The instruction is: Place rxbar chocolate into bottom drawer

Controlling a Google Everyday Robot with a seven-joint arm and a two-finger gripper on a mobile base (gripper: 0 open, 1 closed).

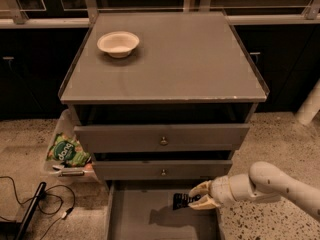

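Note:
My gripper comes in from the right on a pale arm and is shut on the rxbar chocolate, a small black-wrapped bar. It holds the bar over the open bottom drawer, a wide shallow grey tray pulled out at the foot of the grey cabinet. The bar hangs above the drawer's floor near its back right part and casts a shadow on the floor. The two upper knobbed drawers stand above the gripper.
A white bowl sits on the cabinet top at the back left. A green snack bag lies in a clear bin on the floor left of the cabinet. Black cables trail over the speckled floor at the lower left.

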